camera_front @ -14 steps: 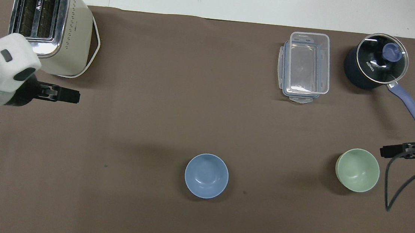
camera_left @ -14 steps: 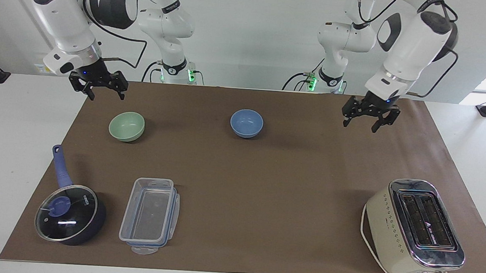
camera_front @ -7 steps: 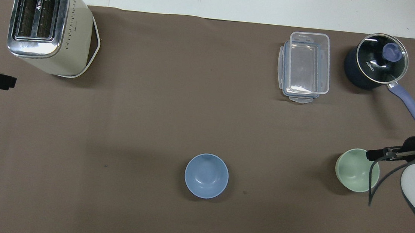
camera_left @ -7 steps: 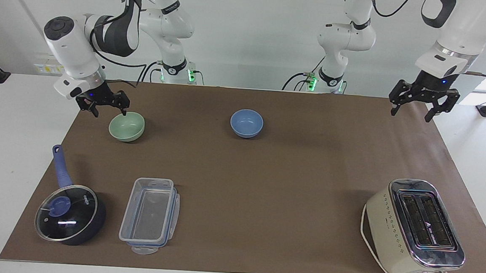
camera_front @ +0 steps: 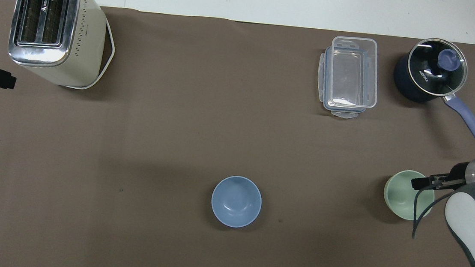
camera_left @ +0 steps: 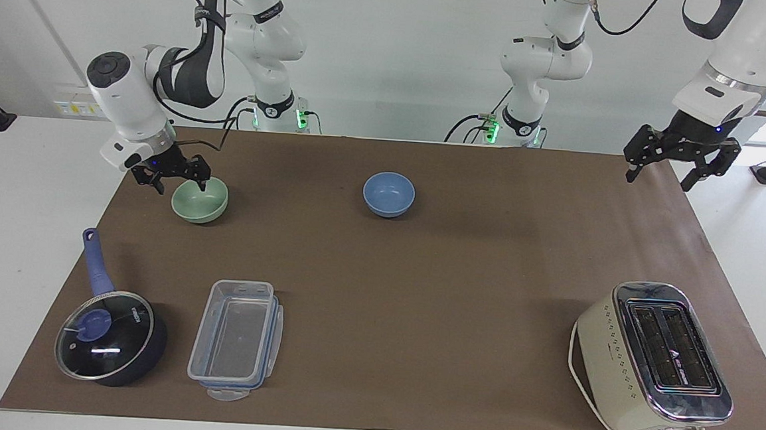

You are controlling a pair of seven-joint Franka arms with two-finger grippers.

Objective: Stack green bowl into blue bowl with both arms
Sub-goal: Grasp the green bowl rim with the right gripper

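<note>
While upright, green bowl (camera_left: 200, 199), right hand (camera_left: 181, 185) apart, still above its rim.

Two white jointed arms with rounded glossy housings. Dark grey padded sleeves wrap the forearm links. Black cables loop loosely along each arm. Each base collar is black with a white round mark, with green indicator lights glowing beside it. A silver ring joins each wrist to its flange. The right end effector (camera_left: 177, 180) and left end effector (camera_left: 681, 165) are black linkage frames, each showing a small blue light.
</note>
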